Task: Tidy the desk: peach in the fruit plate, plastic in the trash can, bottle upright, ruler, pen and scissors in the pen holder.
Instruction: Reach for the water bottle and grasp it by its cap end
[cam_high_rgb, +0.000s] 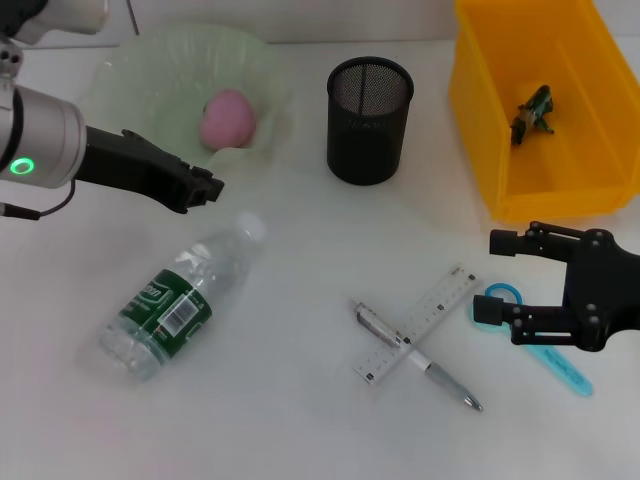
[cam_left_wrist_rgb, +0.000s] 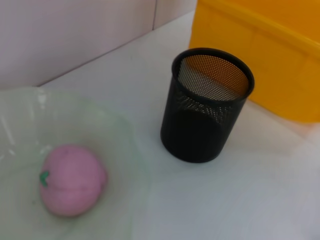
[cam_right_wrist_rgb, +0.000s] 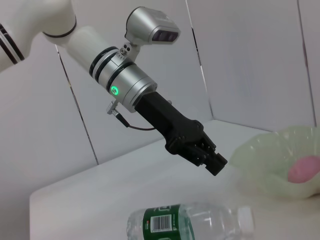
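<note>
On the white bench (cam_high_rgb: 300, 420) the pink peach (cam_high_rgb: 228, 118) lies in the pale green fruit plate (cam_high_rgb: 150, 75) near the far left corner. The left tool (cam_high_rgb: 208, 188), fingers partly open, hangs just off the plate, above the neck of the water bottle (cam_high_rgb: 178, 297) lying on its side. The black mesh pen holder (cam_high_rgb: 369, 118) stands by the far edge; a crumpled plastic scrap (cam_high_rgb: 533, 112) sits in the yellow trash can (cam_high_rgb: 480, 120). The pen lies across the clear ruler. The right tool (cam_high_rgb: 507, 285), spread wide, hovers over the blue scissors (cam_high_rgb: 560, 365) near the right edge.

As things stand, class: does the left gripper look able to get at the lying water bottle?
Probably yes: the left gripper hovers just above the water bottle, fingers partly open, and nothing lies between them.
</note>
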